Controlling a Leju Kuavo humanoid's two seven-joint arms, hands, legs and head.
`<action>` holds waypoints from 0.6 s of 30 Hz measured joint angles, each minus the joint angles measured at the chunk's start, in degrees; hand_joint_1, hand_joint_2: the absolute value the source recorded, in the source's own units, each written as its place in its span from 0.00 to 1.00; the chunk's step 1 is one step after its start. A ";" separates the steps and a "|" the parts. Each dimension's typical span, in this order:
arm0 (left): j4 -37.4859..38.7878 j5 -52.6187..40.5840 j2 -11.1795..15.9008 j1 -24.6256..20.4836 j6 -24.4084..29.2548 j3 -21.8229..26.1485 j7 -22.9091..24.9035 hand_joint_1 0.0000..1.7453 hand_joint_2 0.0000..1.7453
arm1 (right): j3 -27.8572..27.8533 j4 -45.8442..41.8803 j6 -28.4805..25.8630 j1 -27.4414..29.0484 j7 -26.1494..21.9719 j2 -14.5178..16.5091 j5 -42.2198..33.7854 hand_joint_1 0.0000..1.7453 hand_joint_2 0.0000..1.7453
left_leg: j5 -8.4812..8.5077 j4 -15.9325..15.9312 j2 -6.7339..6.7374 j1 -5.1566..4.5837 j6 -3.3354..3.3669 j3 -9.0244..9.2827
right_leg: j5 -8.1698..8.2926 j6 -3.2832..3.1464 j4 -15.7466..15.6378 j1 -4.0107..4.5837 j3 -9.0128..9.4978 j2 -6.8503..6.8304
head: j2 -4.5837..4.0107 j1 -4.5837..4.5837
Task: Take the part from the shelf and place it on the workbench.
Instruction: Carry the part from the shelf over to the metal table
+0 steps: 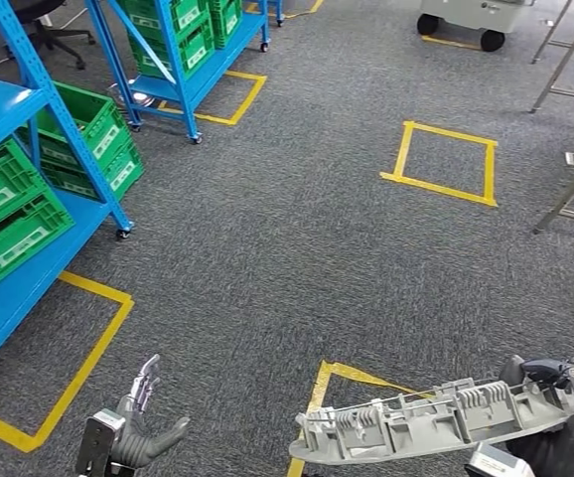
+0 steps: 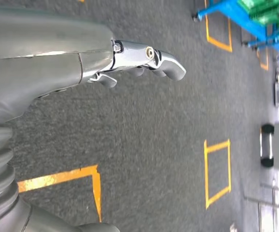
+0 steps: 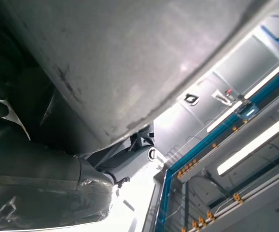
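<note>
Nearest the head camera, low in its view, the long grey ribbed plastic part [image 1: 434, 417] is carried level above the floor, its far end reaching over a yellow tape corner [image 1: 328, 376] on the grey carpet floor [image 1: 291, 229]. The right hand [image 1: 561, 393] grips it at the right end, dark fingers wrapped over the moulding; in the right wrist view the part's smooth grey underside [image 3: 131, 63] sits close against the lens, with the thumb [image 3: 131, 162] pressed beneath it.

The left hand [image 1: 140, 422] hangs free at the lower left, fingers apart and holding nothing; the left wrist view shows its silver fingertips [image 2: 156, 60] stretched out over carpet.

To the left stands the blue steel shelf [image 1: 37, 94], loaded with green plastic crates [image 1: 14, 214], well apart from the part. A second blue rack [image 1: 194, 70] with more crates sits farther back, and a yellow taped square [image 1: 441, 159] marks the floor ahead.

As I read it, the first half of the job is done: the part is off the shelf and in hand. What is left is the carry and the placing. Of any desk, only metal legs at the right edge of the head view can be made out in these pictures, so the robot seems to be mid-transit, with the set-down not yet begun.
</note>
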 joint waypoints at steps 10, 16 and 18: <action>0.34 0.19 0.14 -0.57 -0.46 -0.01 0.02 0.00 1.00 | 0.05 -0.05 -0.01 0.50 0.70 -0.12 1.15 1.00 1.00 | -2.96 0.02 5.26 -0.65 -2.24 3.79 | 4.99 -2.57 -13.94 0.75 8.35 -2.84 | 0.02 -0.35; 0.62 0.46 0.21 -0.71 -0.44 0.01 -0.04 0.00 1.00 | -0.07 0.14 -0.02 -0.39 3.87 -0.39 0.94 1.00 1.00 | -8.37 17.94 -0.25 -0.06 -3.06 -7.78 | 4.28 -3.58 -14.51 0.15 9.48 1.09 | 0.02 -0.69; 0.72 0.46 0.26 -0.62 -0.31 0.04 -0.04 0.00 1.00 | -0.11 0.32 -0.02 -0.45 4.31 -0.46 0.85 1.00 1.00 | -3.75 15.89 -0.59 0.24 -3.23 -9.12 | 3.68 -3.35 -14.51 -0.02 10.31 2.78 | 0.02 -0.69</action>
